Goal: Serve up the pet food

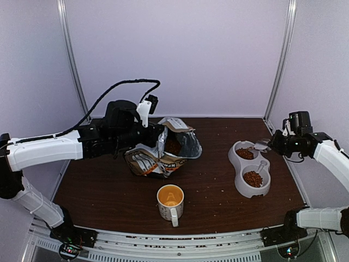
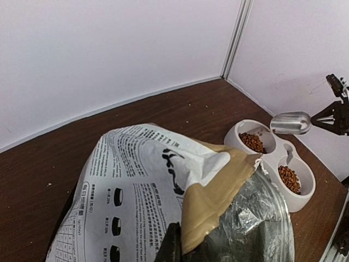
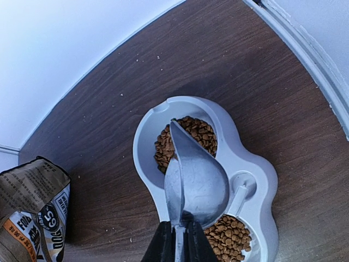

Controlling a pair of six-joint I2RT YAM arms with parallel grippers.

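Steel scoop point(image 3: 199, 183), pinched in the right gripper point(image 3: 179, 240), hangs empty above kibble point(image 3: 188, 136) in the dish point(image 3: 262, 180); left gripper point(image 1: 159, 136) clamps the bag point(image 1: 158, 161).

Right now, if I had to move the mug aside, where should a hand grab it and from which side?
Take the mug by its handle, coming from the near edge: it stands upright with the handle pointing toward the arm bases. The left hand holds the bag and the right hand the scoop, so free one first.
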